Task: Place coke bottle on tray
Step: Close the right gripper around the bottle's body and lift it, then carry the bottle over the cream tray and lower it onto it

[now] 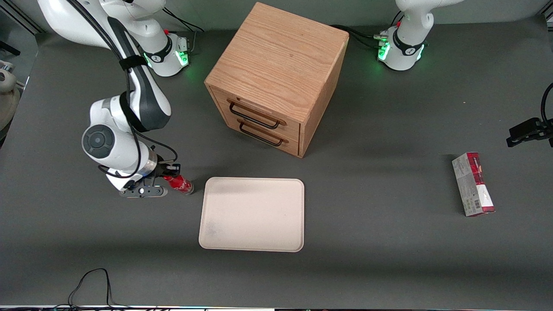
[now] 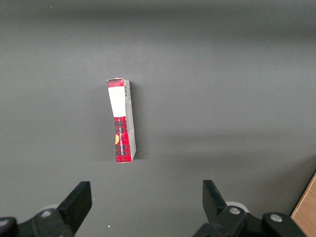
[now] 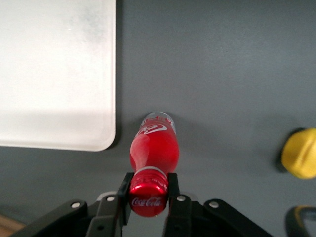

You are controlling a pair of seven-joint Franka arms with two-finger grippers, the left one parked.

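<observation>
Right wrist view shows the gripper (image 3: 148,193) closed on the red cap of the coke bottle (image 3: 153,148), which stands on the dark table just beside a rounded corner of the tray (image 3: 59,74), not yet on it. To do this step well, I judge it should lift straight, clear the low rim, then set the bottle upright well inside. Front view adds what the wrist camera misses: the wooden drawer cabinet (image 1: 276,77) and the red-and-grey carton (image 1: 473,184) toward the parked arm's end.
</observation>
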